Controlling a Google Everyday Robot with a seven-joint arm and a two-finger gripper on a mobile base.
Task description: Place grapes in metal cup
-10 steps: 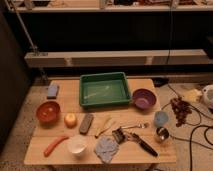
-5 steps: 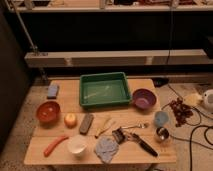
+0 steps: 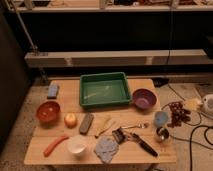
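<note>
The grapes (image 3: 177,114), a dark reddish-purple bunch, hang just past the table's right edge. My gripper (image 3: 186,106) comes in from the right on a white arm and is shut on them. The metal cup (image 3: 161,133) is small and shiny. It stands upright near the table's front right corner, left of and slightly below the grapes. A light blue cup (image 3: 160,118) stands just behind the metal cup, between it and the purple bowl (image 3: 144,98).
The wooden table (image 3: 60,157) holds a green tray (image 3: 105,90), a red bowl (image 3: 48,111), an apple (image 3: 70,119), a white bowl (image 3: 77,145), a blue cloth (image 3: 106,149), a black-handled tool (image 3: 137,141) and a fork (image 3: 135,126). Cables (image 3: 197,137) trail on the floor at right.
The grapes, held in the gripper, have shifted slightly left and lower, closer to the table's right edge and the metal cup. Nothing on the table has moved.
</note>
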